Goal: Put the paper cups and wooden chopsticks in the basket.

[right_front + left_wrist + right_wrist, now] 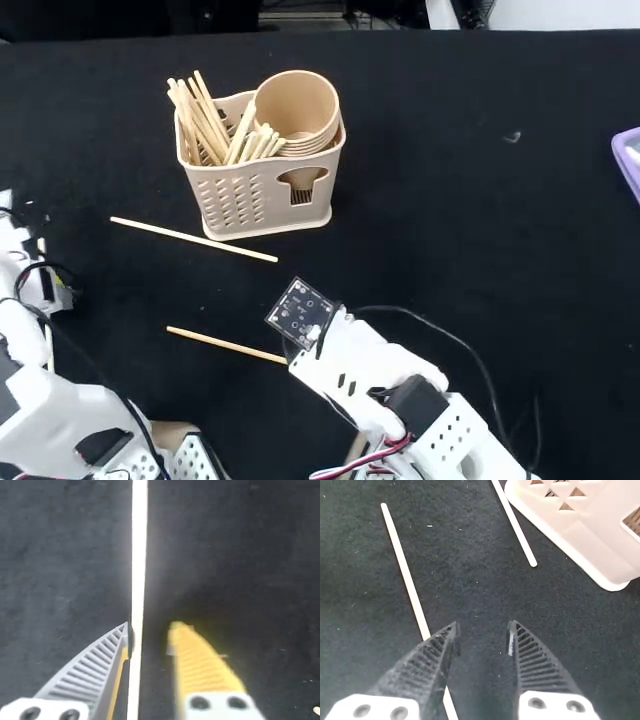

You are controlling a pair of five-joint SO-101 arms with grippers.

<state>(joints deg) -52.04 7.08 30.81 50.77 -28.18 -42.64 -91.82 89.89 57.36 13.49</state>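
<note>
High: basket (250,195) holding cups (298,105); two chopsticks (195,240) lying loose on tabletop (480,200).
Left wrist: my left fingers (200,665) are straddling a chopstick (138,555), closing.
Right wrist: right fingers (530,655) are hanging open beside another chopstick (405,570).
Picking up chopsticks; next, I'm judging, finish closing squarely, lift.

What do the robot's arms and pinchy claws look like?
The left gripper has one white ribbed finger and one yellow one. The right gripper has two black ribbed fingers on white bases. The arms are blocky white plastic with black cables.
</note>
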